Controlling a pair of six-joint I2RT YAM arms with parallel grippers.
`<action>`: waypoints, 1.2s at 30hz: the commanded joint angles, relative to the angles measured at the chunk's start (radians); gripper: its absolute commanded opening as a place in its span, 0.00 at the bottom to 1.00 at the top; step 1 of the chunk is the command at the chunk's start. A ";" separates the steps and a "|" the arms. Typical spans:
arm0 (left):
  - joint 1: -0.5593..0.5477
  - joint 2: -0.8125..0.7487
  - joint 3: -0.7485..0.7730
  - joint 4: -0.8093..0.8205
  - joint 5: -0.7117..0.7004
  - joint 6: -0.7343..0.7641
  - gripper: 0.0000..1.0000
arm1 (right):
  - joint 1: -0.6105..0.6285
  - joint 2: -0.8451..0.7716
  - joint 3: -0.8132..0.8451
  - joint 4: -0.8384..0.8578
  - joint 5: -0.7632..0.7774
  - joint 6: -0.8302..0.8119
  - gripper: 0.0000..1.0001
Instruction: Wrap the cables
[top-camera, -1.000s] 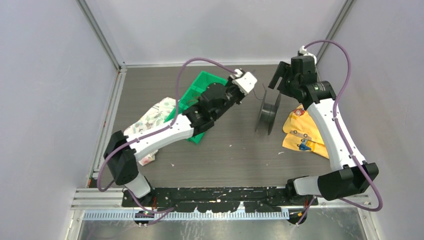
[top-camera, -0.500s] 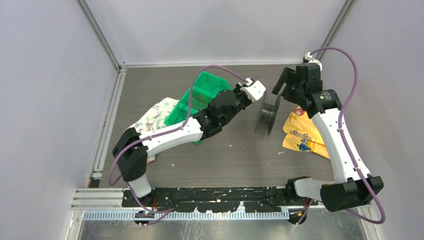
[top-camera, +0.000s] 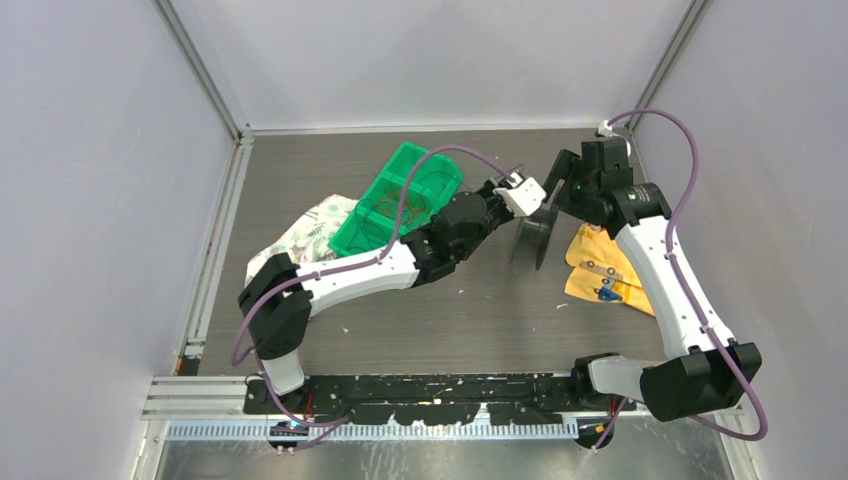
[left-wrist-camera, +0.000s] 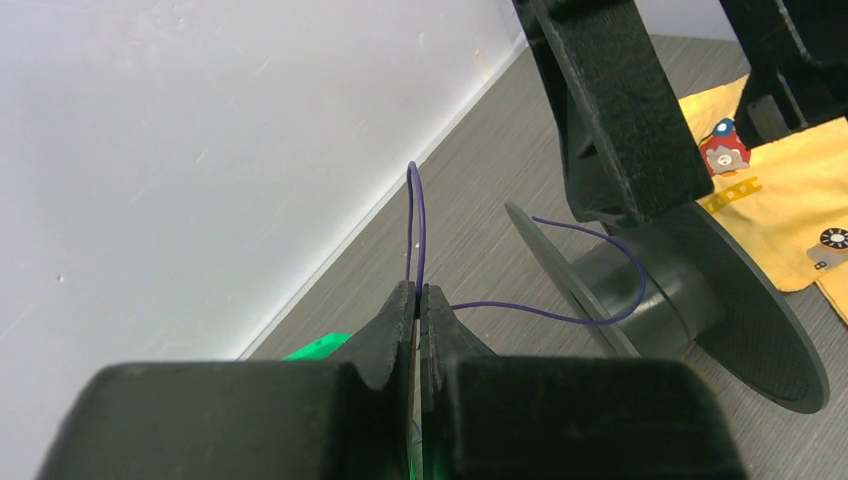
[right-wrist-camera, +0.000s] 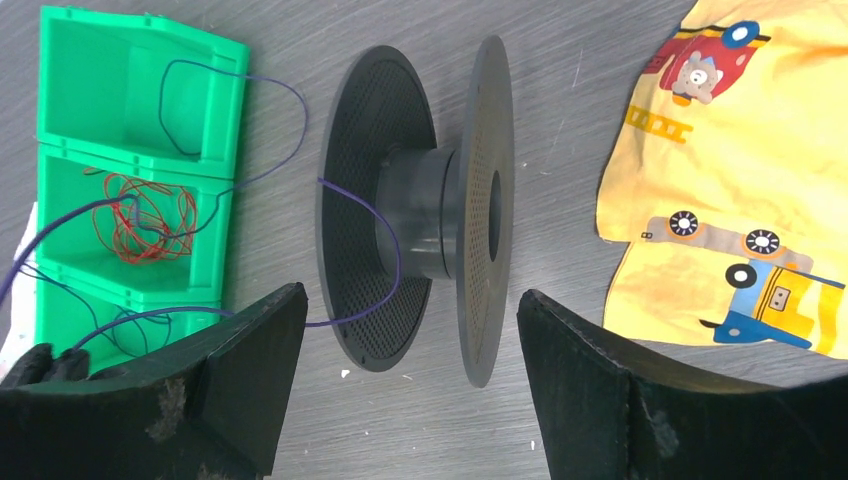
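My left gripper is shut on a very thin purple cable, pinched at the fingertips. It is just left of the black two-flanged spool in the top view. The cable loops from my fingers over the spool's left flange and curves back in the air. Its other end trails back into the green bin. A tangle of thin red cable lies in the bin's middle compartment. My right gripper is wide open and empty, and hovers above the spool.
The green three-compartment bin lies left of the spool, under my left arm. A yellow printed cloth lies right of the spool. A floral cloth lies at the left. Walls close the back and both sides.
My left gripper has moved right and nearer with the purple cable, up to the spool. My right gripper has shifted slightly and stays open above the spool.
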 joint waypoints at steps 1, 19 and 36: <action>-0.009 -0.005 0.031 0.084 -0.046 0.017 0.00 | -0.005 0.001 -0.008 0.029 -0.002 0.012 0.82; -0.011 -0.069 0.050 0.003 0.005 -0.076 0.00 | -0.005 -0.031 -0.003 0.087 -0.091 -0.020 0.67; 0.030 -0.117 0.046 -0.051 0.090 -0.201 0.01 | -0.008 -0.034 0.108 0.106 -0.115 0.093 0.61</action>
